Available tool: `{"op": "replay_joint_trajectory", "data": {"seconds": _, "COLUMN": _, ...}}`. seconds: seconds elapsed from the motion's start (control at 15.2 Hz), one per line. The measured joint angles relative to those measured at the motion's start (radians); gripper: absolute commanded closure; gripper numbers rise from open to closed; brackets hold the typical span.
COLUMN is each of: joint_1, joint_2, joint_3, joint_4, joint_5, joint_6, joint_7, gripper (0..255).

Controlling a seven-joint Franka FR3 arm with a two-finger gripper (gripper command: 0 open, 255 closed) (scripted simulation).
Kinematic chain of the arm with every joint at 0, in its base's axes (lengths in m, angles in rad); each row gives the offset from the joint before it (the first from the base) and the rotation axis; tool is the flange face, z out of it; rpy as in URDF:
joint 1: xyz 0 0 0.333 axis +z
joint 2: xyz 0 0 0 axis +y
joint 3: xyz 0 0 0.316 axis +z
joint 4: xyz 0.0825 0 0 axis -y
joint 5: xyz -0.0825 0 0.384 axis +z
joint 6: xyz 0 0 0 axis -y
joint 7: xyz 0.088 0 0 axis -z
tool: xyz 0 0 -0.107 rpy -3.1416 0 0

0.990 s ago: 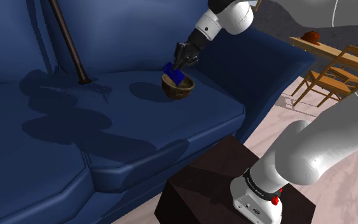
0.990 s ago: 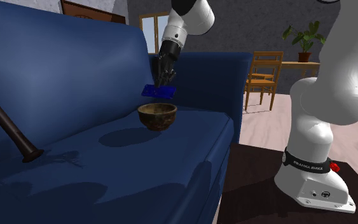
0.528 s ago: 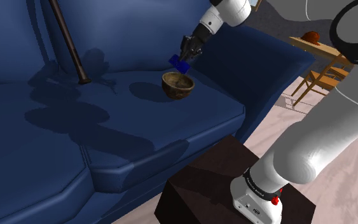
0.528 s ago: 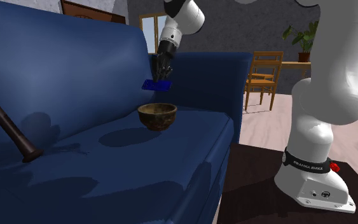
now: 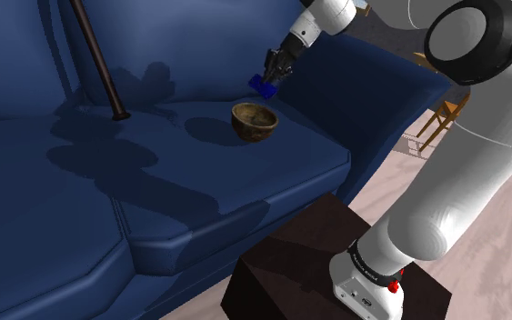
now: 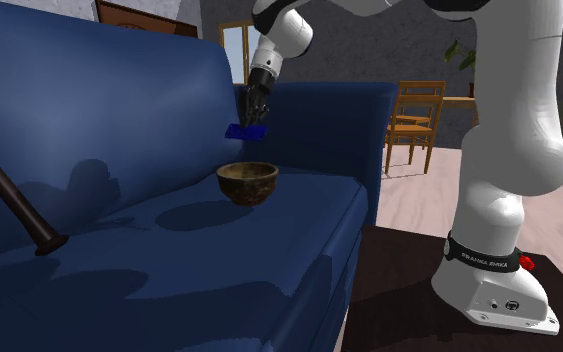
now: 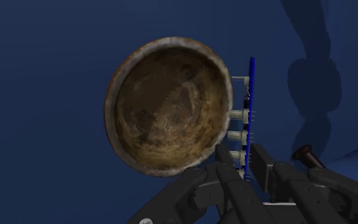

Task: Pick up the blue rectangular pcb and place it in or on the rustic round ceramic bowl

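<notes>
Gripping: gripper fingers clasp the blue board by its edge.
Board: in the air, over the rim of the bowl.
Bowl: brown, empty, on the sofa.
Left: lower, release.

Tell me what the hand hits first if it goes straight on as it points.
The hand would probably meet the rim of the brown bowl beside the blue pcb it holds; depth is unclear, so maybe the sofa seat instead.
</notes>
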Motion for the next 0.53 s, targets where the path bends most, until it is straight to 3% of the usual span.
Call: {"op": "replay_joint_trajectory", "data": {"seconds": 0.53, "joint_1": 0.002, "joint_2": 0.023, "joint_3": 0.004, "joint_4": -0.074, "joint_5": 0.022, "joint_6": 0.080, "joint_7": -0.052, "gripper": 255}}
